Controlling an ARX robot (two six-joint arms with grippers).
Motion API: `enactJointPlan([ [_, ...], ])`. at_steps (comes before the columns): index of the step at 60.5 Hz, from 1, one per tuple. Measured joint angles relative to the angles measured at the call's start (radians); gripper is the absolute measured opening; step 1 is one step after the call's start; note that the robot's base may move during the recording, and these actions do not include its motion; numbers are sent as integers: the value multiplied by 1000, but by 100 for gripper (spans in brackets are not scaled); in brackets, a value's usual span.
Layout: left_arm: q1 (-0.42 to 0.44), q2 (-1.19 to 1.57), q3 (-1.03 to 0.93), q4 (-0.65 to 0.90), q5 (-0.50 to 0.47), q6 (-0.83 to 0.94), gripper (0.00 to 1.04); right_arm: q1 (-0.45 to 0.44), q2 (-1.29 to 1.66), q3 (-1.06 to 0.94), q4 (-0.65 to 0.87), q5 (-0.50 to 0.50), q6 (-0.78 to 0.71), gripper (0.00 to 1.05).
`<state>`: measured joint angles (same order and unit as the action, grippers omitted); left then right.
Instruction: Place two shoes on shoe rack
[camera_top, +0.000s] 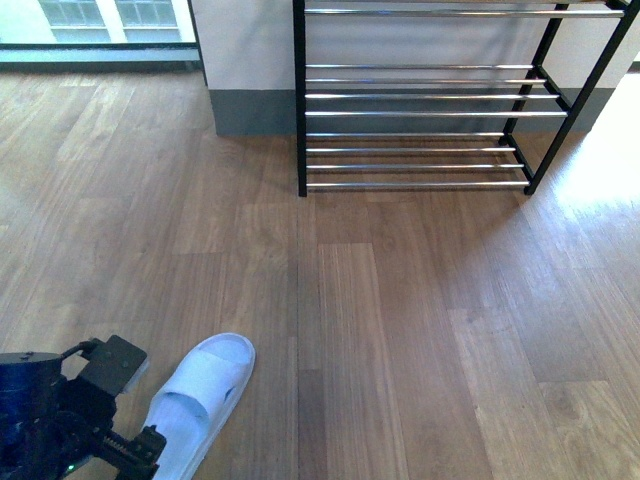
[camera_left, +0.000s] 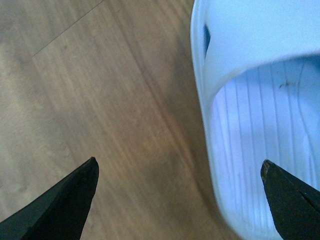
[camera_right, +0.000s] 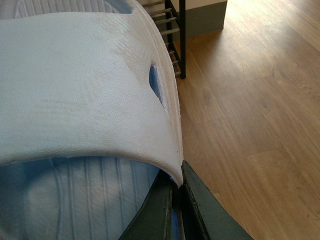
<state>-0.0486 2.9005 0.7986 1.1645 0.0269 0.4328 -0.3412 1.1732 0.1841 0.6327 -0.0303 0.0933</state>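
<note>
Pale-blue shoe (camera_top: 205, 395), rack (camera_top: 301, 100) well beyond

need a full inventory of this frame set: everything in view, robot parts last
slipper on the floor: 1, pale blue, near left, beside the left arm
held slipper: 1, pale blue, clamped at its strap edge, seen only in the right wrist view
shoe rack: 1, black frame with chrome bars, far side by the wall
floor: 1, brown wood planks, throughout
wall: 1, white with grey skirting, behind the rack
window: 1, white frame, far left
left end effector: 1, black, open, at the floor slipper's edge
right end effector: 1, dark, shut on the held slipper
</note>
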Motion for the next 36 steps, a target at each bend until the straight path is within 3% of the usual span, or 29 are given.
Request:
enactJointPlan([
  [28, -40, 94, 236, -106, 53, -188, 95, 0, 0, 0, 0, 0, 0, 2],
  [36, -42, 108, 274, -126, 66, -200, 77, 0, 0, 0, 0, 0, 0, 2],
])
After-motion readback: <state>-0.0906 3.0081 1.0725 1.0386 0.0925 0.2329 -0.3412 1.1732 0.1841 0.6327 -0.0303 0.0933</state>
